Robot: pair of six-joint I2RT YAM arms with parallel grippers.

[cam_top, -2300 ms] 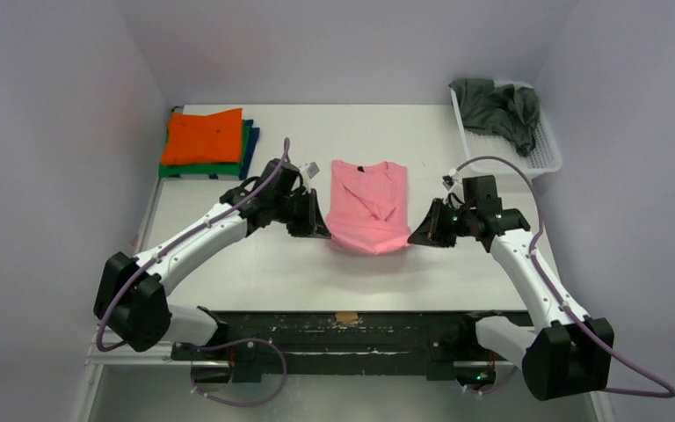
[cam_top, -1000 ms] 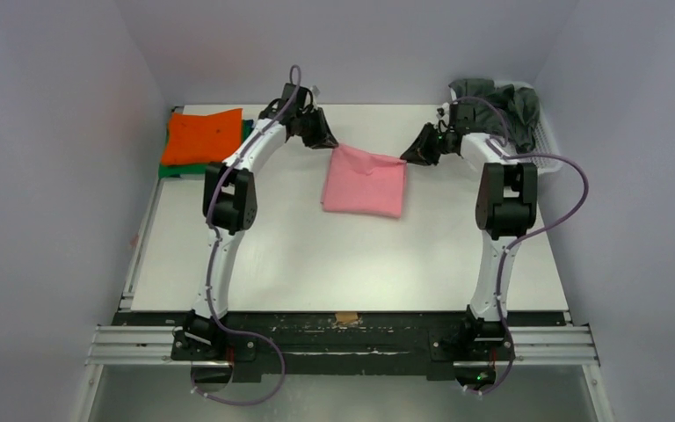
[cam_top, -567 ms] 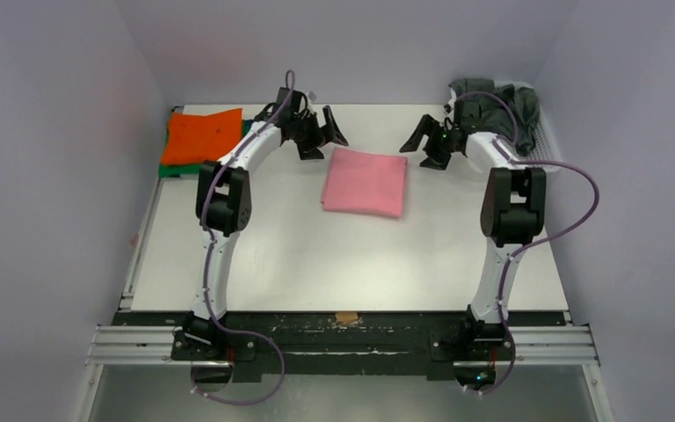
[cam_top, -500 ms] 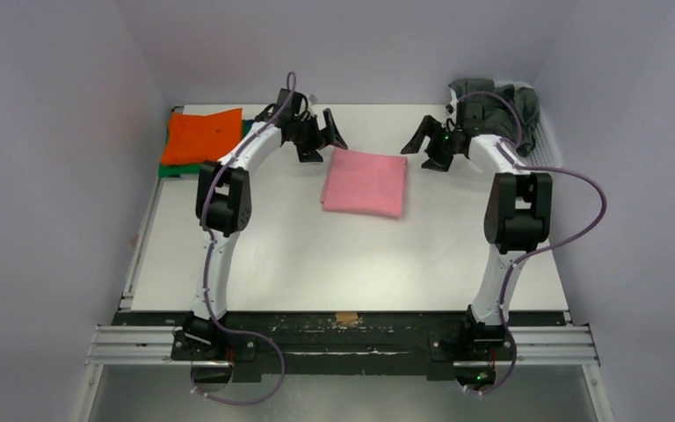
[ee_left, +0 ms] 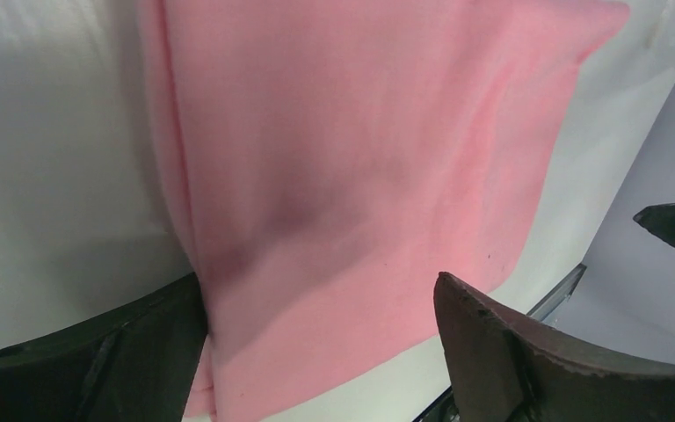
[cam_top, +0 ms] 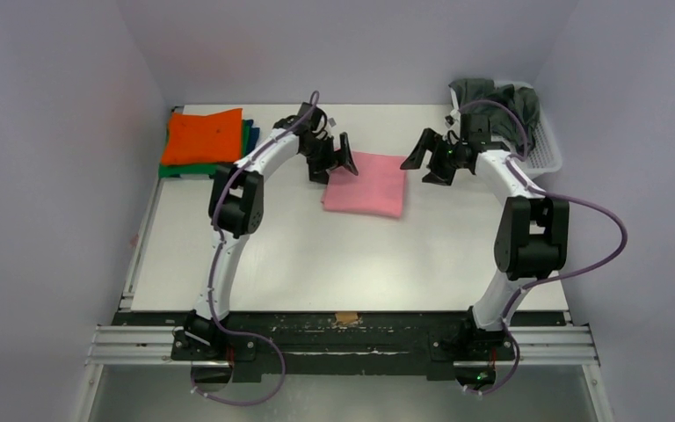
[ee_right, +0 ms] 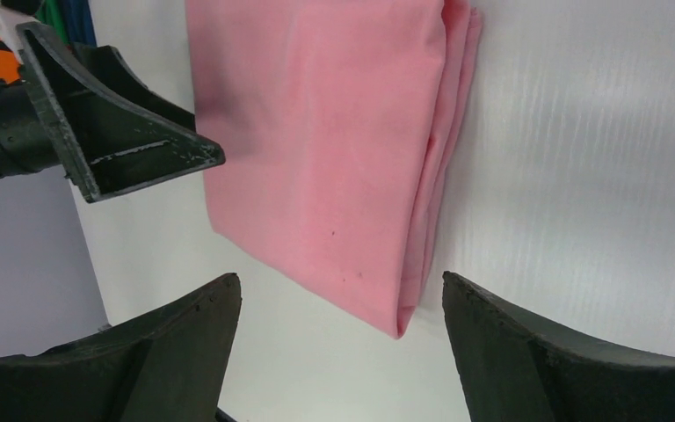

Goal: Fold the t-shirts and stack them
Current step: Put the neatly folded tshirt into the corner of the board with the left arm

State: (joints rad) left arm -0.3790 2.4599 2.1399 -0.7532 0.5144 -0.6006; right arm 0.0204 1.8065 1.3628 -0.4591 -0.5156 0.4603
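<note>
Looking down, you see the folded salmon pink t-shirt (cam_top: 367,185) lying flat mid-counter (cam_top: 316,255), with your left tool (cam_top: 336,163) and right tool (cam_top: 428,163) flanking its far corners, both spread apart.

At centre, folded shirt (cam_top: 365,183) — shirt stack (cam_top: 202,141) far left, basket (cam_top: 547,156) far right.

White arms (cam_top: 217,268), black joints (cam_top: 237,198), seemingly purple cables (cam_top: 621,236)
</note>
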